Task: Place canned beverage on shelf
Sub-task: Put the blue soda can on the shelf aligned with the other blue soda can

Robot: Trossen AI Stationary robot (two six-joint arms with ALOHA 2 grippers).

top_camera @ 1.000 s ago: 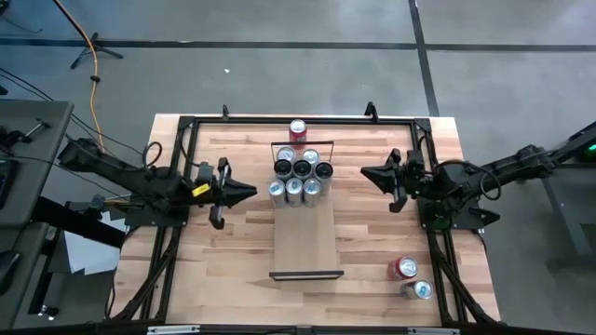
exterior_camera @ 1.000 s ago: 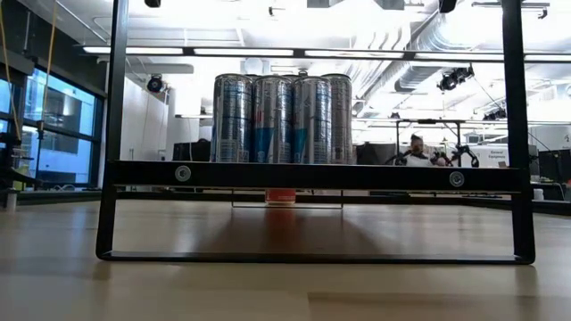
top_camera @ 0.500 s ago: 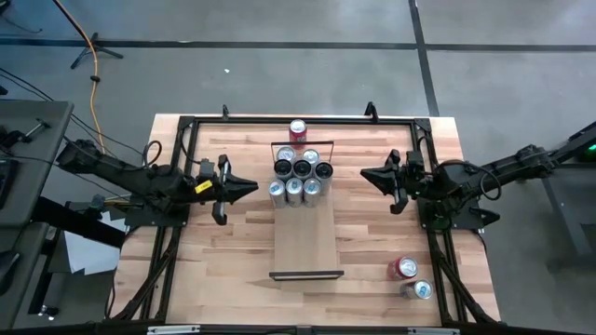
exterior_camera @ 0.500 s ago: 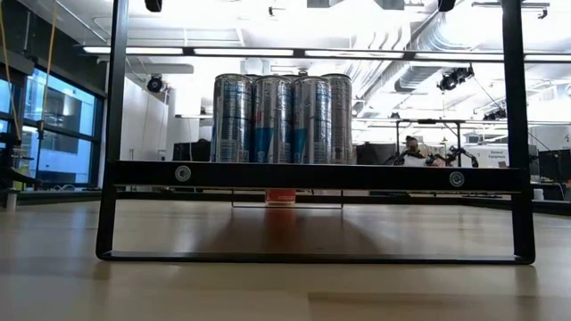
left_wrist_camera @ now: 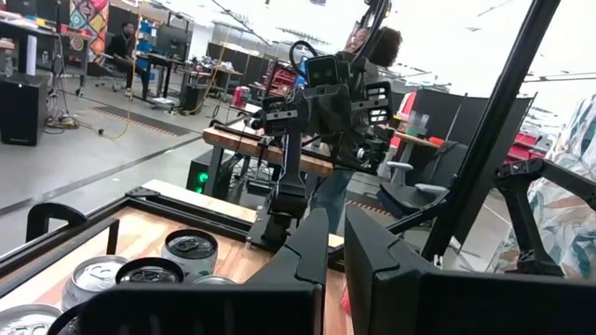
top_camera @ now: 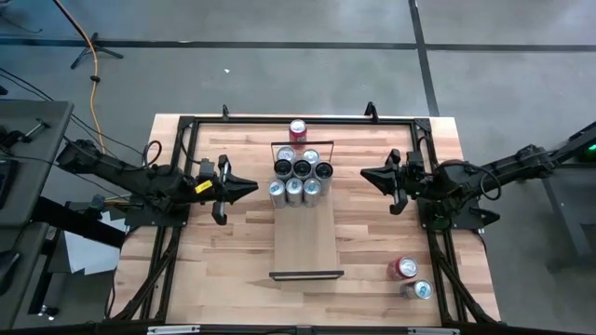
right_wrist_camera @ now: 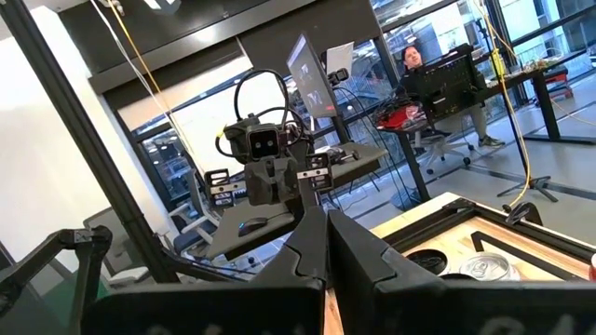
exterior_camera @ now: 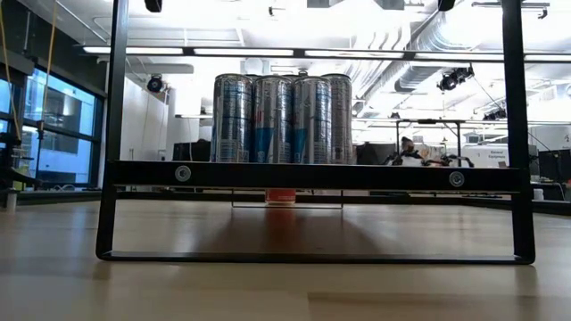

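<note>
I judge the job partly done: eight cans [top_camera: 301,177] already stand packed in a tight cluster at the far end of the shelf [top_camera: 305,244], with its near stretch of pale plank bare; three cans are not yet on it, as far as I can see; a red-topped can [top_camera: 298,129] stands upright on the table [top_camera: 233,261] just beyond the shelf's far rail, another red can [top_camera: 404,269] stands near the table's front right corner, and a silver can [top_camera: 420,290] sits just beside it, touching or nearly so; from the low view the shelved cans [exterior_camera: 282,119] rise in a row above the black rail [exterior_camera: 312,176], all upright; my left gripper [top_camera: 250,189] hangs over the table to the left of the cluster, tips pointing at it and apart from it, fingers pressed together and carrying nothing; my right gripper [top_camera: 367,173] mirrors it on the other side of the cluster, likewise pinched closed on empty air, clear of every can; in my left wrist view the two dark fingers [left_wrist_camera: 312,251] show only a thin seam between them; in my right wrist view the pads [right_wrist_camera: 312,251] meet at a point; I reckon the right arm is best placed for the two front-corner cans, and it must spread its fingers before it can take either.
</note>
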